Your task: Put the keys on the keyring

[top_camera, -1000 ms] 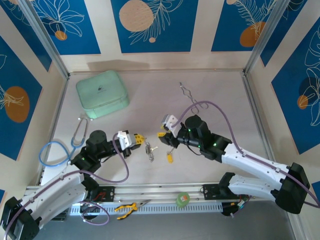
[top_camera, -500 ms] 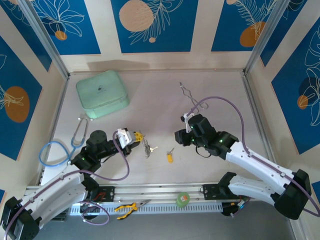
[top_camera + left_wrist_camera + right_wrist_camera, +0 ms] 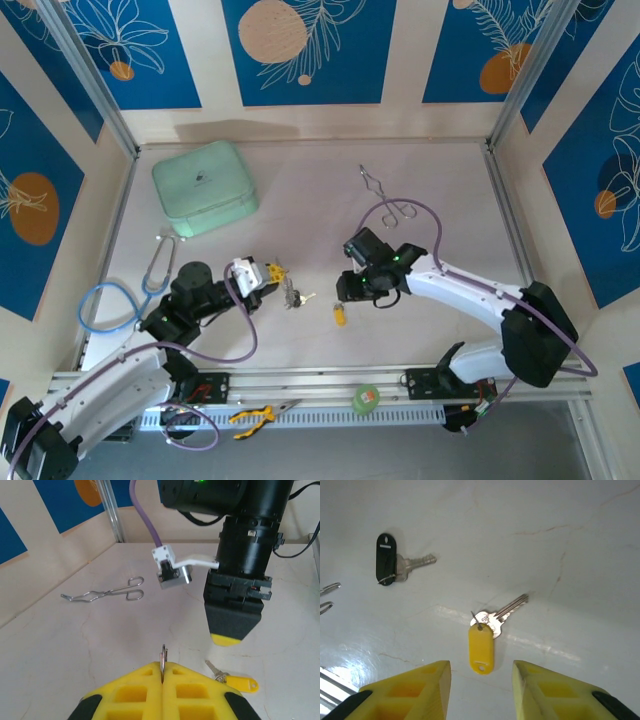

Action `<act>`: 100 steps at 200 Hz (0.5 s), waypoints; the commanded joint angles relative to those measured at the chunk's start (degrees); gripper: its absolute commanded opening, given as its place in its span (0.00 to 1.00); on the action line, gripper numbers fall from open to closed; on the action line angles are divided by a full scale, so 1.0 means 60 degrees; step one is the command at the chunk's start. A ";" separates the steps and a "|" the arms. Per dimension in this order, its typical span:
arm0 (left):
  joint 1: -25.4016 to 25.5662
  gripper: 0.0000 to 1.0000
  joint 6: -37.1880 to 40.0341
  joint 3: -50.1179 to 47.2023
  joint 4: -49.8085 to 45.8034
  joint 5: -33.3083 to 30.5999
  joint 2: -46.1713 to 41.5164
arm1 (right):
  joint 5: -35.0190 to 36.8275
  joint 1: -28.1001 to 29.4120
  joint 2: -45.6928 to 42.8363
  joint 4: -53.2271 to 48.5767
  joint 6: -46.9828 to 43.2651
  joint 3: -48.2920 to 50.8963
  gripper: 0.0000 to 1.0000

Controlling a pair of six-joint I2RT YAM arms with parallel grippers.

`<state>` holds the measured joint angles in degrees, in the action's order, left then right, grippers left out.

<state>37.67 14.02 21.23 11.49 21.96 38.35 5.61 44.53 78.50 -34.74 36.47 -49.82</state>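
- Yellow fingers are seen on the left end effector (image 3: pixel 163 669) and the right end effector (image 3: pixel 481 672).
- A silvery tone is shown by the keyring (image 3: pixel 163 655) and the forceps (image 3: pixel 107 593).
- Silver blades are carried by the yellow-tagged key (image 3: pixel 481 650) and the black-tagged key (image 3: pixel 386 565).
- The case (image 3: pixel 204 187) at far left is coloured mint green.
- Blue tubing is shown on the stethoscope (image 3: pixel 81 306).
- The bench (image 3: pixel 300 200) is pale and faintly veined.
- The walls (image 3: pixel 300 60) are patterned blue, with white leaves and orange discs.

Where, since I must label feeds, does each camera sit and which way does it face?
Top external: above and behind the left arm and right arm, both seen, looking down on the table.
Left wrist: on the left arm, facing along its left pincer, shut on the keyring, toward the right pincer.
Right wrist: on the right arm, looking down between its open fingers.
Both wrist views share the yellow key.
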 commanded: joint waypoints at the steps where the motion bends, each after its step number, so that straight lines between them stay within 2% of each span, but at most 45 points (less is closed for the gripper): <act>1: 0.0035 0.00 0.0212 -0.0133 0.0064 -0.0048 -0.0174 | -0.0741 0.0049 0.0439 0.0168 -0.0251 -0.0222 0.37; 72: 0.0050 0.00 0.0278 -0.0141 0.0062 0.0017 -0.0079 | -0.0788 -0.0069 0.0796 0.0530 -0.0944 -0.0046 0.36; 100: 0.0050 0.00 0.0271 -0.0141 0.0077 0.0061 -0.0032 | -0.0753 -0.0069 0.1059 0.0427 -0.1206 -0.0224 0.39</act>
<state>37.69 14.96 20.88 11.07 21.98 38.22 2.50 44.40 83.22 -31.55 31.51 -49.87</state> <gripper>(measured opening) 0.063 0.375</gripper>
